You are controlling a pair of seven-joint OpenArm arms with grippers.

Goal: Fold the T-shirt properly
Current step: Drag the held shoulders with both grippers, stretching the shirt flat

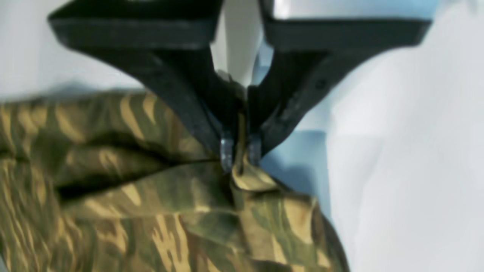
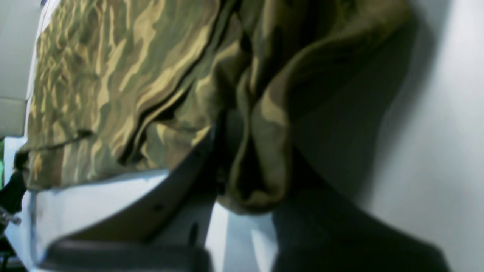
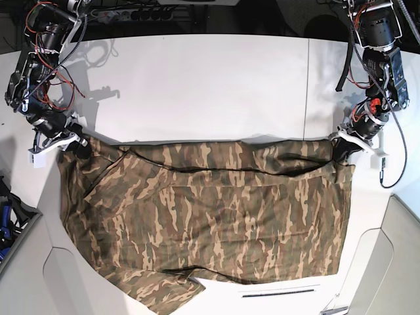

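t-shirt (image 3: pixel 210 223), camo print in brown, tan & dark olive streaks, lies spread across the near half of the white table (image 3: pixel 210 85), wider than deep. its far edge runs roughly straight from one arm to the other, w/ a long fold or ridge just behind that edge. near edge hangs uneven; a sleeve or corner sticks out at the lower left of the base view. cloth is wrinkled in places, mostly flat in the middle.

left gripper (image 1: pixel 241 153) sits at the far corner of the shirt on the base view's right side. left wrist view: its black fingers are pressed together on a small bunch of the cloth, fabric puckered up btwn the tips, rest of the shirt trailing away below & to the left in that view.

right gripper (image 3: pixel 73 139) is at the opposite far corner, base view's left. right wrist view is dark & blurry, but a thick gathered fold of the shirt sits pinched btwn the fingers, more cloth stretching away to the upper left of that view.

both arms raised a little above the table, well apart, one per corner, shirt's far edge spanning btwn them.
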